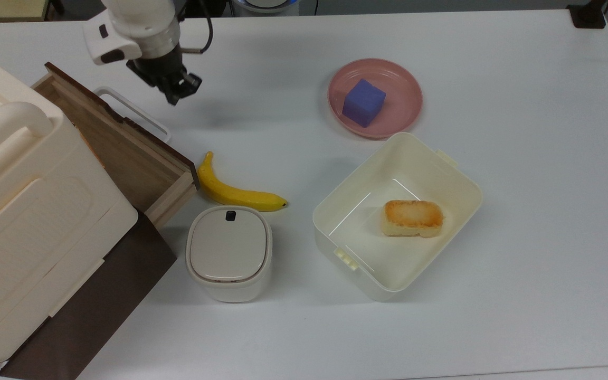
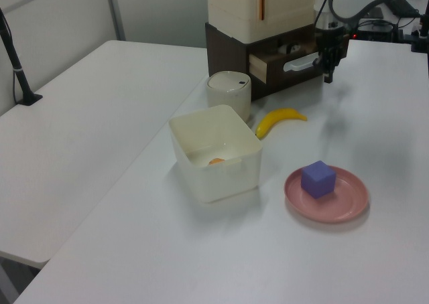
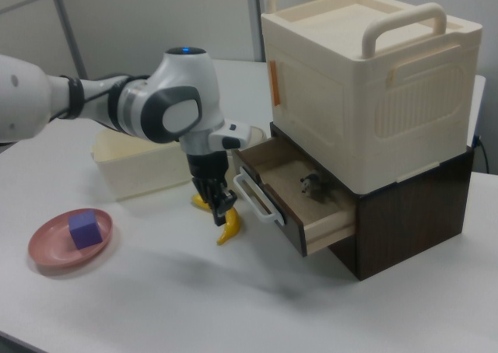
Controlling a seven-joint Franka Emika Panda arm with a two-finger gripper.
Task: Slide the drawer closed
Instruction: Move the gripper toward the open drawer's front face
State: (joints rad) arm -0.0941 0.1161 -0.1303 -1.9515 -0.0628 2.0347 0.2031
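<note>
One drawer [image 1: 119,142] is seen in the top view, pulled out from the dark brown cabinet [image 1: 93,311] at the top view's left, its white handle [image 1: 135,113] facing the open table [image 1: 520,158]. The gripper [image 1: 176,91] hangs just beside that handle, apart from it, its fingers drawn narrow and holding nothing. Also counted there: one banana [image 1: 233,192], one small white bin [image 1: 228,252], one cream tub [image 1: 396,216] holding one piece of bread [image 1: 413,217], and one pink plate [image 1: 375,97] carrying one blue cube [image 1: 363,102].

In the left view, the drawer [image 2: 295,56] stands open under the cream box [image 2: 260,8], with the gripper [image 2: 328,73] near the handle's end.

In the right view, one small dark object [image 3: 313,186] is seen lying inside the drawer [image 3: 299,193]. The drawer is judged light, stiff wood that should slide easily; no grasp seems needed, since a push squarely on the dark front panel [image 3: 268,205] or the handle should serve, off-centre pressure risking a jam.
</note>
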